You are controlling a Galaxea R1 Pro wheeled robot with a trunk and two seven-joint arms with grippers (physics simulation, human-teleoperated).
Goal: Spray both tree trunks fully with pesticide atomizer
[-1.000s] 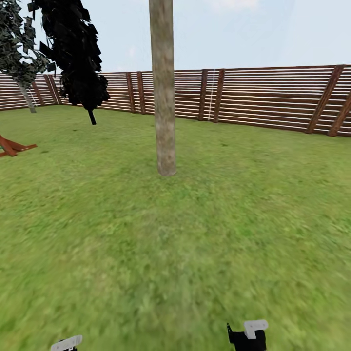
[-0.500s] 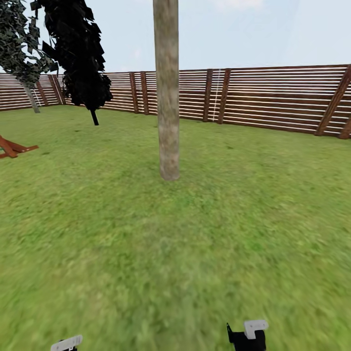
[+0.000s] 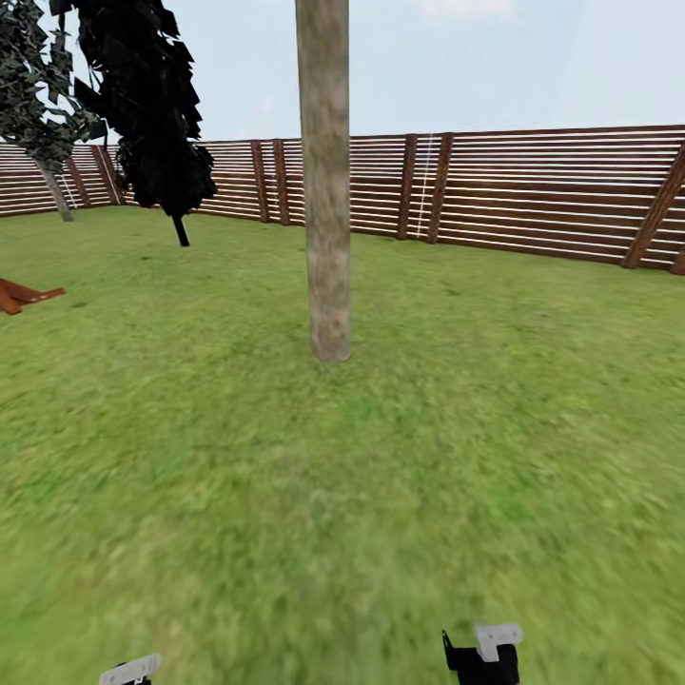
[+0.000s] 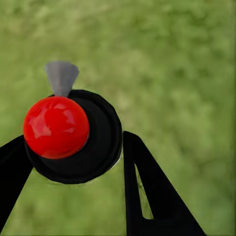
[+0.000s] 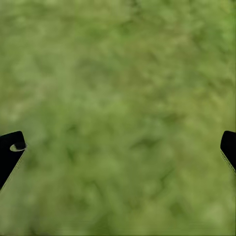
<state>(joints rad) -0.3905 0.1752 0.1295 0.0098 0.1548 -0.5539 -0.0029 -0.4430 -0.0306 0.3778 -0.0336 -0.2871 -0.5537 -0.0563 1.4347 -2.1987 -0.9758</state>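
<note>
A thick, mottled grey-brown tree trunk (image 3: 326, 190) rises from the lawn (image 3: 381, 476) straight ahead, its crown out of view above. In the left wrist view my left gripper (image 4: 73, 147) is shut on the pesticide atomizer (image 4: 56, 127), which has a glossy red knob, a round black cap and a small grey nozzle; the black fingers (image 4: 147, 191) sit on either side of it over grass. My right gripper (image 5: 118, 142) hangs open above bare grass, nothing between its fingertips (image 5: 11, 147). Both arm ends peek in at the head view's lower edge, left (image 3: 130, 670) and right (image 3: 485, 652). No spray cloud is visible.
A reddish-brown slat fence (image 3: 533, 190) closes off the lawn behind the trunk. A dark narrow tree (image 3: 147, 105) and a greyer one (image 3: 38, 105) stand at the far left. A red-brown wooden object (image 3: 24, 295) lies on the grass at the left edge.
The whole head view has shifted: the trunk looks slightly larger and its base lower in the picture, so the camera has come nearer. Both grippers keep their places.
</note>
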